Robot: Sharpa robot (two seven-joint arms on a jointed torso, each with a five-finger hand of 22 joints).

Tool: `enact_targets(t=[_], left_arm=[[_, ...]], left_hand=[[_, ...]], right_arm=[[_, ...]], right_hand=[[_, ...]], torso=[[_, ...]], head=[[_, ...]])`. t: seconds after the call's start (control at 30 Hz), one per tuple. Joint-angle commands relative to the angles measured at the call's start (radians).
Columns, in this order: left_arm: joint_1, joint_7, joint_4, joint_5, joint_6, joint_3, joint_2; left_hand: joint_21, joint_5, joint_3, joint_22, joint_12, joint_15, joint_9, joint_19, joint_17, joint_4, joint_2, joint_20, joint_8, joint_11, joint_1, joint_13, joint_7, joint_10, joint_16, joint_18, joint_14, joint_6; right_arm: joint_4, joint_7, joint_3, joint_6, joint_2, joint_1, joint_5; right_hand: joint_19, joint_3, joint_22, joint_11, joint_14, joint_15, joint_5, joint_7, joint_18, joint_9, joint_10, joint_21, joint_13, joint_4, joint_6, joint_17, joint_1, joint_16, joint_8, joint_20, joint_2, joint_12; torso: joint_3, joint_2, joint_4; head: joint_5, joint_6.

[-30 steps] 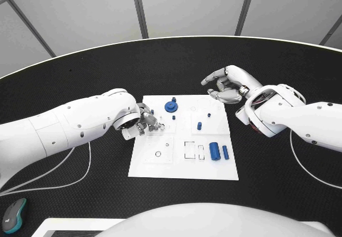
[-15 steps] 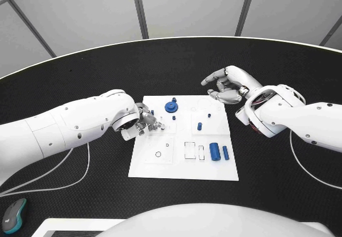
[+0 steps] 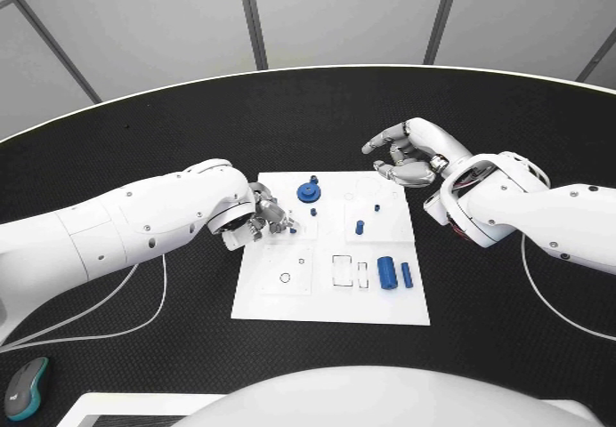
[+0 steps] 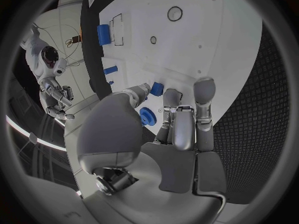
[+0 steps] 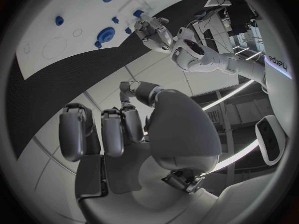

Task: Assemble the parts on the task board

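Since a second ago we see the left hand point(image 3: 266, 216) shift slightly toward the board's middle; the right hand point(image 3: 411, 153) has stayed where it was and the parts lie as before.

From the head view, we find the white task board point(image 3: 328, 307) in the middle of the black bench point(image 3: 308, 116). On it stand a blue gear point(image 3: 308, 191) near the far edge, a small blue peg point(image 3: 313, 213) just beside the left hand's fingertips, and a short blue pin point(image 3: 358, 228) further right. Near the board's right side a thick blue cylinder point(image 3: 386, 268) and a thinner blue rod point(image 3: 407, 274) lie side by side, next to rectangular recesses point(image 3: 343, 271); a small black ring point(image 3: 285, 277) sits toward the left. The left hand hovers over the board's left edge, fingers curled down; we cannot tell whether it pinches anything. The right hand sits off the board's far right corner, fingers curled inward around nothing. A teal object point(image 3: 23, 388) lies at the bench's near left corner.

From the left wrist view, we see the left hand's fingers point(image 4: 204, 92) reaching down toward the board, with a small blue peg point(image 4: 156, 88) close between thumb and fingers and the gear point(image 4: 147, 116) behind them.

From the right wrist view, we see the right hand point(image 5: 134, 124) holding nothing, with the gear point(image 5: 105, 34) beyond.
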Motion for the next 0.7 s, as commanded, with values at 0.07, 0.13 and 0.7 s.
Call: enact_targets(t=[0.07, 0.13, 0.7], left_arm=[[0.0, -0.002, -0.011, -0.002, 0.011, 0.0, 0.014], [0.0, -0.003, -0.014, -0.003, 0.014, 0.0, 0.019], [0.0, -0.005, -0.035, -0.004, 0.022, 0.0, 0.042]], left_hand=[[-0.004, -0.003, -0.007, 0.0, 0.005, 0.002, -0.002, -0.006, 0.0, 0.001, 0.001, 0.001, 0.0, 0.001, -0.012, -0.002, 0.007, -0.008, -0.006, -0.01, 0.009, -0.002], [-0.004, -0.003, -0.007, 0.0, 0.005, 0.002, -0.002, -0.006, 0.0, 0.001, 0.001, 0.001, 0.0, 0.001, -0.012, -0.002, 0.007, -0.008, -0.006, -0.01, 0.009, -0.002], [-0.004, -0.003, -0.01, 0.0, 0.004, 0.002, -0.003, -0.007, 0.0, 0.001, 0.012, 0.001, 0.0, 0.001, -0.015, -0.002, 0.007, -0.009, -0.006, -0.01, 0.009, -0.003]], right_arm=[[0.0, 0.0, 0.0, 0.0, 0.0, 0.0, 0.0], [0.0, 0.0, 0.0, 0.0, 0.0, 0.0, 0.0], [0.0, -0.001, 0.0, 0.002, 0.001, 0.0, 0.0]], right_hand=[[0.039, 0.0, 0.14, -0.001, 0.076, 0.006, 0.003, 0.0, 0.011, -0.001, -0.004, 0.001, 0.07, -0.003, 0.007, 0.143, -0.007, -0.004, -0.004, 0.007, -0.004, -0.001], [0.039, 0.0, 0.14, -0.001, 0.076, 0.006, 0.003, 0.0, 0.011, -0.001, -0.004, 0.001, 0.07, -0.003, 0.007, 0.143, -0.007, -0.004, -0.004, 0.007, -0.004, -0.001], [0.039, 0.001, 0.14, -0.001, 0.077, 0.006, 0.003, 0.0, 0.01, -0.002, -0.004, 0.001, 0.07, -0.004, 0.007, 0.144, -0.007, -0.004, -0.006, 0.007, -0.003, -0.001]], torso=[[0.0005, 0.0, -0.0001], [0.0003, 0.0, 0.0], [-0.0003, 0.0, -0.0005]], head=[[-0.001, -0.001], [-0.001, -0.001], [-0.003, -0.001]])
